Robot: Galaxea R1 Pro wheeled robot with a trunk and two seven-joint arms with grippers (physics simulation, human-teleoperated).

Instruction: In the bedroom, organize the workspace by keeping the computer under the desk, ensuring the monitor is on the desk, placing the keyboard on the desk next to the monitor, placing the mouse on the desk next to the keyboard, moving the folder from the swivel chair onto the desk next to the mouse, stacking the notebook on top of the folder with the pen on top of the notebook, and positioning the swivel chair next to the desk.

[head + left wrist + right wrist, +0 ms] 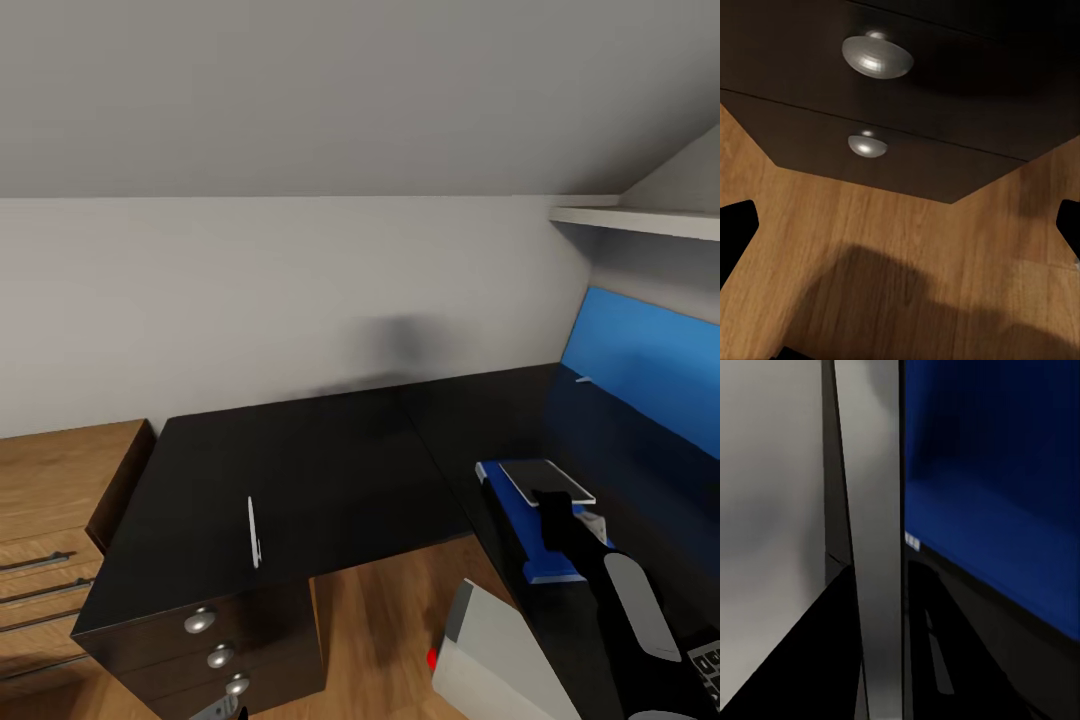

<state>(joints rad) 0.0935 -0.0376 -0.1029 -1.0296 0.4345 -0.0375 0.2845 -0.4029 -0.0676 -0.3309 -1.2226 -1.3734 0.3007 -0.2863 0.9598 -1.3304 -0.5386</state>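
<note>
The black L-shaped desk [330, 470] fills the middle of the head view. A thin white pen [253, 532] lies on its left wing above the drawer unit. On the right wing a blue folder [515, 530] lies by the inner edge, with a flat grey, white-edged notebook [545, 478] on top. My right gripper [549, 499] sits at the notebook's near edge; its fingers are on either side of it. The grey computer [495, 655] stands on the floor below. A keyboard [706, 662] corner shows beside my right arm. My left gripper [900, 232] is open, low before the drawers. Monitor, mouse and swivel chair are out of view.
The black drawer unit has round metal knobs [876, 56]. A light-wood cabinet [50, 520] stands left of the desk. The blue back panel [650, 360] and a white shelf [640, 220] line the right wall. Wooden floor [900, 277] lies under the left gripper.
</note>
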